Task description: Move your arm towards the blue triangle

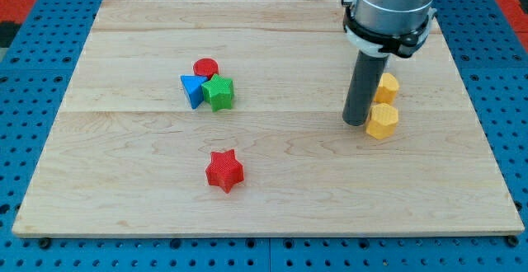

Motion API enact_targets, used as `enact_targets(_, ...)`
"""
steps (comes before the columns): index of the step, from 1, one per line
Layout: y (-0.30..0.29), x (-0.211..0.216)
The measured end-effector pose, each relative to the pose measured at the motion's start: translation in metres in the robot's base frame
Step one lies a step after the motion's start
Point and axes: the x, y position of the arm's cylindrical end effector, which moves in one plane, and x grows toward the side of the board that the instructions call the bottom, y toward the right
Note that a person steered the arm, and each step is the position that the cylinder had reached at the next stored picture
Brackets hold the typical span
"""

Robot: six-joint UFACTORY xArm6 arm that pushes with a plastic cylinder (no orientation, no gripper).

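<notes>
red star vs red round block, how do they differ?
The red star is spiked; the red round block is a cylinder. The star stands alone toward the view's bottom; the round block sits packed against the blue triangle and green star. Both are red and far to the view's left of my tip.

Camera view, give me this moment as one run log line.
my tip: beside yellow hexagon | blue triangle: far toward view's left, touching green star | contact: none

upper yellow block (pixel 388 85) half behind the rod (pixel 365 86); arm (pixel 389 8) cut off at the view's top
</notes>
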Motion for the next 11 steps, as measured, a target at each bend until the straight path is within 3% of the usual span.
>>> enact_targets(7, -0.332, 0.002)
enact_targets(8, -0.34, -0.033)
enact_targets(11, -0.273, -0.035)
